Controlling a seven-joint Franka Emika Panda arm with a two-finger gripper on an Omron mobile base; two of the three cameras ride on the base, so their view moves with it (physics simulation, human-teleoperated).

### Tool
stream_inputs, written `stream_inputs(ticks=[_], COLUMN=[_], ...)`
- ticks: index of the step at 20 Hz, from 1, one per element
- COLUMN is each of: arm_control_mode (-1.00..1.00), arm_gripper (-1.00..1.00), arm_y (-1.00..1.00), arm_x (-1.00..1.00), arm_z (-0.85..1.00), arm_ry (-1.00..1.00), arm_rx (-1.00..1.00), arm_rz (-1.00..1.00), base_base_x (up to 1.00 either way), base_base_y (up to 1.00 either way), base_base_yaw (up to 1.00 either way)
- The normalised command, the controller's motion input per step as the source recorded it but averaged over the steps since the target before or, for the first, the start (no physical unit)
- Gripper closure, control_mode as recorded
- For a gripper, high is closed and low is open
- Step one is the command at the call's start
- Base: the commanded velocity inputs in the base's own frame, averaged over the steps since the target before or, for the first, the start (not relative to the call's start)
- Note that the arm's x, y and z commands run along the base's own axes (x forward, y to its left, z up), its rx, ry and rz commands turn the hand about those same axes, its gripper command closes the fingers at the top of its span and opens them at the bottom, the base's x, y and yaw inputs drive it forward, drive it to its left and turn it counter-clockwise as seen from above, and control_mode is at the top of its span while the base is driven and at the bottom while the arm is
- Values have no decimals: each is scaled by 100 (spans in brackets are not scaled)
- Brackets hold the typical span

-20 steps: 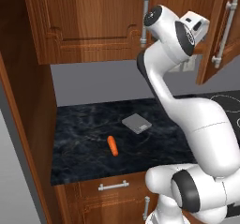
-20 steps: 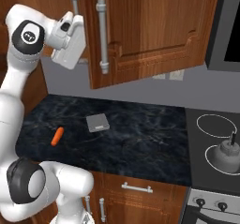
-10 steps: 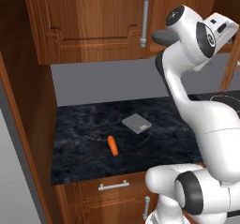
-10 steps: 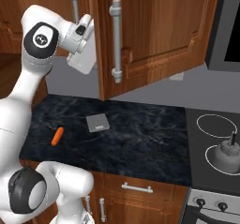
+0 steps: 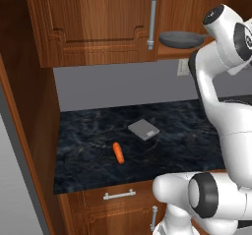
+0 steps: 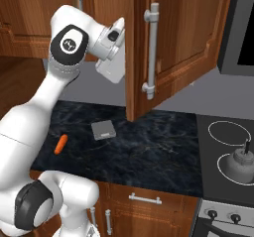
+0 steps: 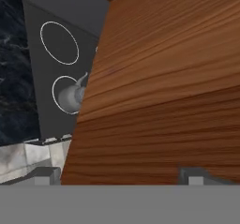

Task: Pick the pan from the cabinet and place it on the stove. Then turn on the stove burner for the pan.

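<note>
The pan (image 5: 178, 40), dark grey with a thin handle pointing right, sits on the shelf of the opened cabinet (image 5: 98, 22). The cabinet door (image 6: 178, 42) stands swung out, its silver bar handle (image 6: 151, 52) facing the room. My gripper (image 7: 119, 175) is open, its fingertips (image 7: 44, 174) wide apart with nothing between them, close against the door's inner wood face. In the right base view my hand (image 6: 111, 57) hangs just left of the door's edge. The stove (image 6: 225, 149) lies to the right, with an empty burner ring (image 7: 59, 42) at its back.
A small grey kettle (image 6: 238, 164) stands on the front ring. An orange carrot (image 5: 118, 153) and a flat grey square (image 5: 143, 129) lie on the dark marbled counter (image 5: 98, 131). Black knobs (image 6: 213, 213) line the stove front. A drawer (image 5: 118, 194) sits below the counter.
The cabinet door has swung further open with my hand moving along behind it, and the pan on the shelf has come into view.
</note>
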Motion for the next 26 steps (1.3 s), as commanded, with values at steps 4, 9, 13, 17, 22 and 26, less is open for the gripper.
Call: stream_inputs(ticks=[4,9,13,17,22,26], arm_control_mode=[-100,-100,-100,-100,-100,-100], arm_gripper=[-100,-100,-100,-100,-100,-100], arm_y=[-69,-66,-57,-49,-30,-7], arm_x=[-6,0,0,-4,-10,-17], arm_z=[0,0,0,0,0,0], arm_ry=[0,0,0,-1,-6,-10], arm_rx=[2,3,4,6,3,8], arm_rz=[-9,-7,-6,-3,-2,0], base_base_x=[0,0,0,0,0,0], base_base_y=[0,0,0,0,0,0], base_base_yaw=[0,0,0,0,0,0])
